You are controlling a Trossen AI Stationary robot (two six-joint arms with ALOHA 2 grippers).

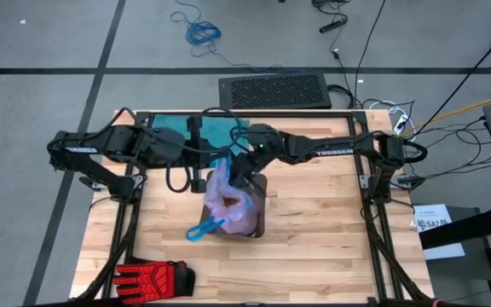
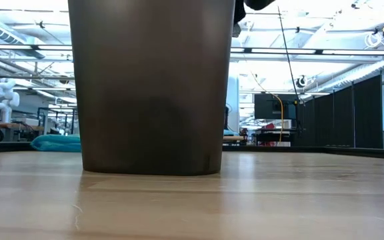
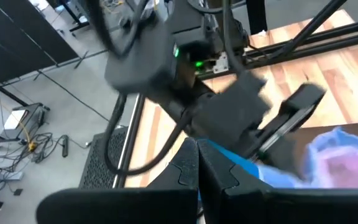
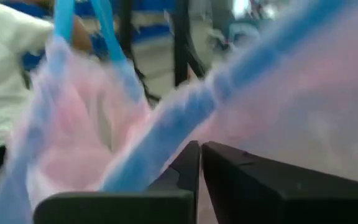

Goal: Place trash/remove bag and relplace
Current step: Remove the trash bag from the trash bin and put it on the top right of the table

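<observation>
Bag [image 1: 228, 203] is half out of my bin [image 1: 259, 217] mid-table, right gripper [image 1: 244, 167] clamped on it, left gripper [image 1: 196, 157] pinched shut nearby; teal replacement [image 1: 201, 130] waits at the far edge.

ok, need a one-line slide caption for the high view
Both grippers, left and right, meet at the pink bag bulging from the dark bin mid-table.

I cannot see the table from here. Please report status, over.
Left gripper shut on the bag's blue tie, right shut against its pink film. Bag in the bin. Nothing in the way.
</observation>
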